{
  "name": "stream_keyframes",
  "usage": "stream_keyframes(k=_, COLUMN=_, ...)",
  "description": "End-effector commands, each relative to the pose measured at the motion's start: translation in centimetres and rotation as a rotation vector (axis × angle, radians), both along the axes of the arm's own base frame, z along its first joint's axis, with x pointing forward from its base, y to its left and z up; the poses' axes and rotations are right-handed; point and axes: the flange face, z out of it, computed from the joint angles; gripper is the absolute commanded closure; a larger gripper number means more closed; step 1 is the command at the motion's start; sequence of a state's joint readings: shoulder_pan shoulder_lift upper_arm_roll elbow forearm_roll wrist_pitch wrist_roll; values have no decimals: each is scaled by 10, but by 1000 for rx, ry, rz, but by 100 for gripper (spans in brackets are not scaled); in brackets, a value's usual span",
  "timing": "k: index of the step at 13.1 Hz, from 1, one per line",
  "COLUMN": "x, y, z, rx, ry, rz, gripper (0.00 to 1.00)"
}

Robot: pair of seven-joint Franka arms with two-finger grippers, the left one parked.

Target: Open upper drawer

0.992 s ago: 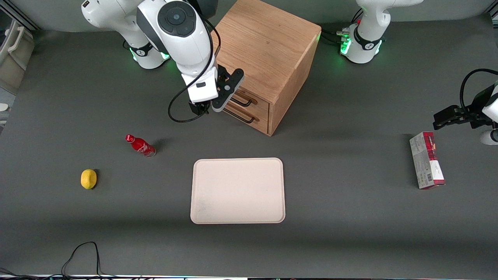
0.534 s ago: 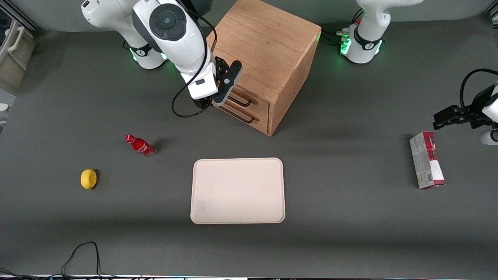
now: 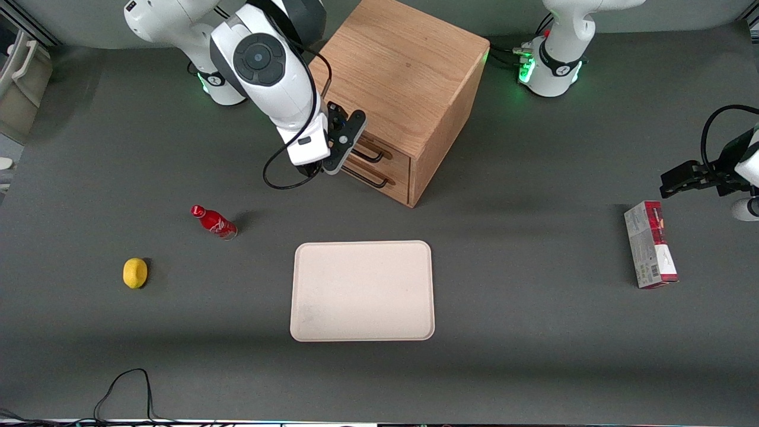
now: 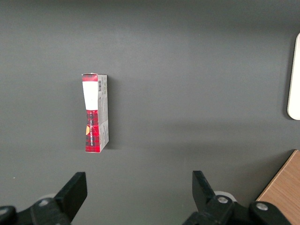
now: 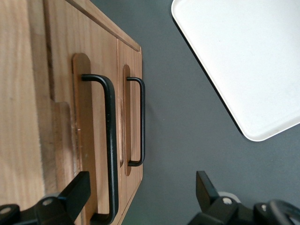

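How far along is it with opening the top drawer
Early stage. Done: the gripper has reached the cabinet front, fingers open, at the upper drawer. In hand: lining up on its dark bar handle, which shows between the open fingers but is not yet clamped. Left: closing on the handle and pulling; the drawer sits flush and closed.

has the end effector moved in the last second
Yes. In the front view the end effector has shifted down slightly at the cabinet front, by the drawer handles. Fingers open.
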State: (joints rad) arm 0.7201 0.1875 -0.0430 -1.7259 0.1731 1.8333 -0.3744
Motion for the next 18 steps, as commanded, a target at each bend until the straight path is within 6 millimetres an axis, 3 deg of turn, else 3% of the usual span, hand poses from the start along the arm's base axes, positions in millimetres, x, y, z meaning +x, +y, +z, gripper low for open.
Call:
stream_keyframes(k=1, x=-5, y=-1, z=-12, rx=36, ry=-3, rz=1, gripper=0)
stream_keyframes(k=4, x=-12, y=8, z=-28, rx=31, ry=-3, rz=14, gripper=0)
stream_keyframes(k=13, x=1, y=8, z=-62, rx=12, ry=2, rz=-5, gripper=0)
stream_keyframes(k=18, x=10, y=-1, z=-65, rx=7, ry=-7, rz=-23, gripper=0)
